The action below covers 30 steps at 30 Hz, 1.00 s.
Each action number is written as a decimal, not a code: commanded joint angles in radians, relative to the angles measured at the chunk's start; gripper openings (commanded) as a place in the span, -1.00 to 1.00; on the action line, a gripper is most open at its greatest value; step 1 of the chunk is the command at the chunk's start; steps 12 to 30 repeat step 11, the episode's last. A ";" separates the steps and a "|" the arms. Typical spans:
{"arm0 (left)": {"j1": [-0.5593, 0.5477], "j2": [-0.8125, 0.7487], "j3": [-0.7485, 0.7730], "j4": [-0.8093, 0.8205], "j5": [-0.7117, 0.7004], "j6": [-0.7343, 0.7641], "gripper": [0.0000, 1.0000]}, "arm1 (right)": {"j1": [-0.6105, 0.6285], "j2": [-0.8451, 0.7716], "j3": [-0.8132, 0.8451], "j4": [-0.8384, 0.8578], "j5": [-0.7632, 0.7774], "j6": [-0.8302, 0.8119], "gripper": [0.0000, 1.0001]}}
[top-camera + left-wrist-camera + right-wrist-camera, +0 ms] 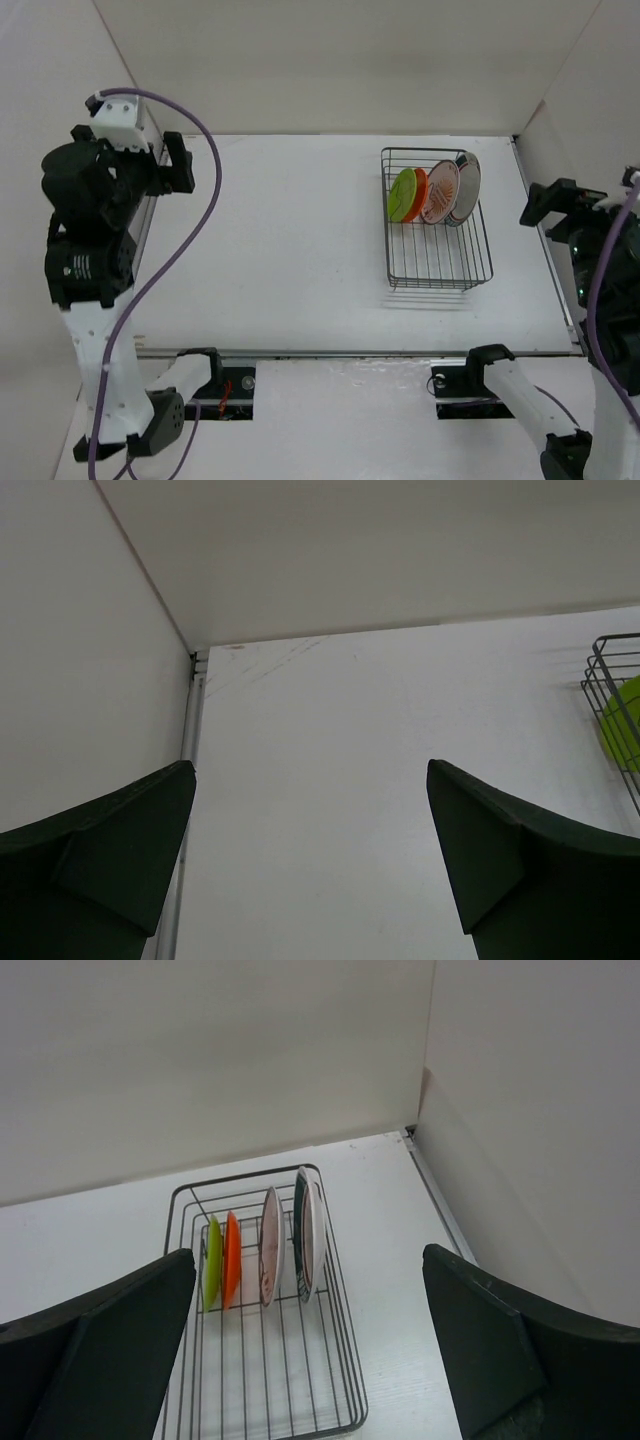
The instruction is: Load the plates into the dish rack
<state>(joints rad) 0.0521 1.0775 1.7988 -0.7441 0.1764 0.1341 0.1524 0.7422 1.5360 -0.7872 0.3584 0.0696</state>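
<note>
The dark wire dish rack sits at the table's right. Four plates stand on edge in its far half: lime green, orange, white with an orange sunburst, and white with a ringed rim. My right gripper hangs open to the right of the rack, holding nothing. In the right wrist view the rack and the upright plates lie below the open right gripper. My left gripper is open and empty at the far left, well away from the rack.
White walls enclose the table at the back and on both sides. The left wrist view shows the back left corner, bare table between the open left gripper fingers, and a bit of the rack with the green plate at the right edge.
</note>
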 commanded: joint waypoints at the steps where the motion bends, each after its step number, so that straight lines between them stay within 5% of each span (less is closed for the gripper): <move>1: -0.001 -0.094 -0.038 -0.021 -0.025 0.007 1.00 | 0.010 -0.076 0.018 -0.053 -0.027 0.000 0.99; 30: -0.001 -0.123 -0.050 -0.075 -0.045 -0.013 1.00 | 0.042 -0.116 0.018 -0.078 0.005 -0.010 0.99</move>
